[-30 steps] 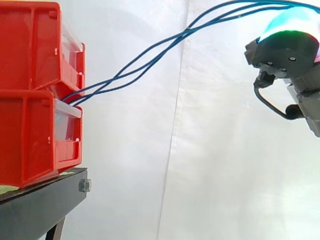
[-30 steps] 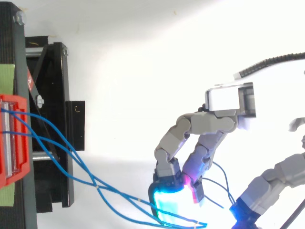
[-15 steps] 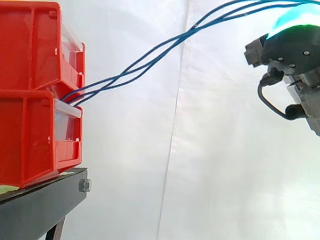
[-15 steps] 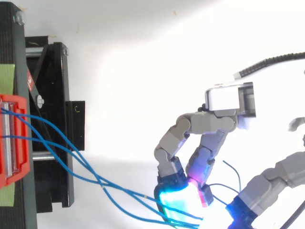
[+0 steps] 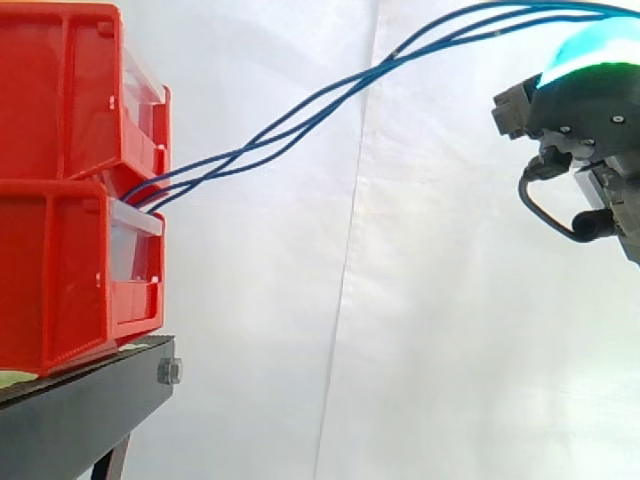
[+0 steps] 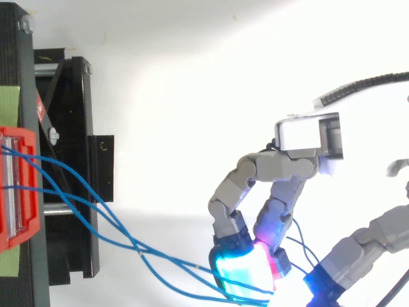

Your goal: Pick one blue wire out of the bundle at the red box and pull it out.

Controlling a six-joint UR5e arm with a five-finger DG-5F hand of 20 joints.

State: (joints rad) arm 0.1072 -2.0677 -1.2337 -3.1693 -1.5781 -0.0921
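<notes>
Thin blue wires (image 5: pixel 381 66) are rising, in the side view, from the gap between the stacked red plastic bins (image 5: pixel 60 250) towards the robot hand (image 5: pixel 585 100), whose grip is being cut off by the right edge. In the top view, curled glowing fingertips (image 6: pixel 238 275) are pinching the wires. Whether one strand or several is unclear, so I would be isolating one, then pulling straight away from the bins.

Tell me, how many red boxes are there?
2, stacked on the stand: the upper box on the lower box, wires coming out between them. More may hide past the left edge.
</notes>
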